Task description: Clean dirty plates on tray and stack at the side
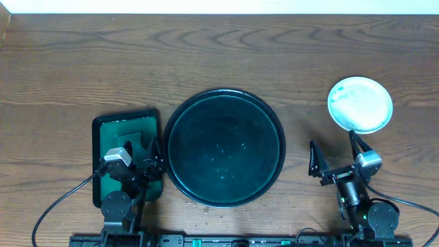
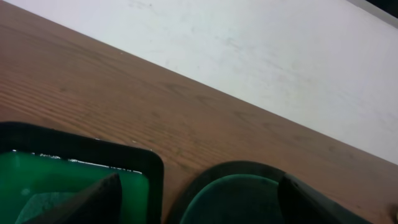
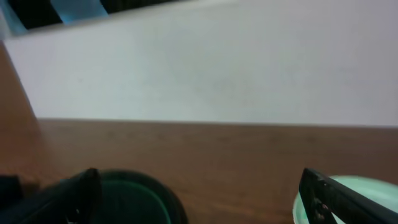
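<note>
Plates (image 1: 360, 104) just beyond right gripper (image 1: 335, 152), by its right finger | left gripper (image 1: 154, 162) beside tray (image 1: 225, 147) | both grippers released

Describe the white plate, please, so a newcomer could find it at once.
Start at the large round dark tray mid-table. Right of it, on the wood beyond the open right gripper, lies the white plate. It is the only pale round thing; the smaller tray is green and rectangular.
</note>
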Action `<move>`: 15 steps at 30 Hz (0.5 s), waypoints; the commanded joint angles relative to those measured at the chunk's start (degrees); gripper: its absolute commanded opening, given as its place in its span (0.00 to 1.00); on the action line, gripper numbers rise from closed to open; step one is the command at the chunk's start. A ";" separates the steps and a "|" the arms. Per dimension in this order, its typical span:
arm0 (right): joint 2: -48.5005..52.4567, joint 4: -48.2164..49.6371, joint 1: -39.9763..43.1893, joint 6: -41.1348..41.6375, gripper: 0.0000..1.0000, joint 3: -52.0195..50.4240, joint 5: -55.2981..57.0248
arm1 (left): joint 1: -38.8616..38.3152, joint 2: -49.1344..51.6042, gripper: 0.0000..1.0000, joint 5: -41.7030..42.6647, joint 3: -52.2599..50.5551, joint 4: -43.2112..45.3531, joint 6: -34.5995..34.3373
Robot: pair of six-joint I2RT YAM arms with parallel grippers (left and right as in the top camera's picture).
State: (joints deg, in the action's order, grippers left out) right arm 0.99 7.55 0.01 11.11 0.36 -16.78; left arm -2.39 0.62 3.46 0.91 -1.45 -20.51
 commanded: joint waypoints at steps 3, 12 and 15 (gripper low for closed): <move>-0.72 -0.09 -1.53 2.10 0.99 -0.04 0.46 | -0.26 -0.39 0.80 0.11 -0.68 -2.38 1.16; -0.72 -3.96 -3.87 -3.80 0.99 -0.07 0.17 | -0.26 -0.39 0.80 0.11 -0.68 -2.38 1.16; -0.72 -5.97 -3.87 -7.98 0.99 -0.07 -0.48 | -0.26 -0.39 0.80 0.11 -0.68 -2.38 1.16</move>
State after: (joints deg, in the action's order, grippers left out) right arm 0.69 2.42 -3.49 8.01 0.36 -16.38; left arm -2.39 0.62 3.44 0.91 -1.45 -20.53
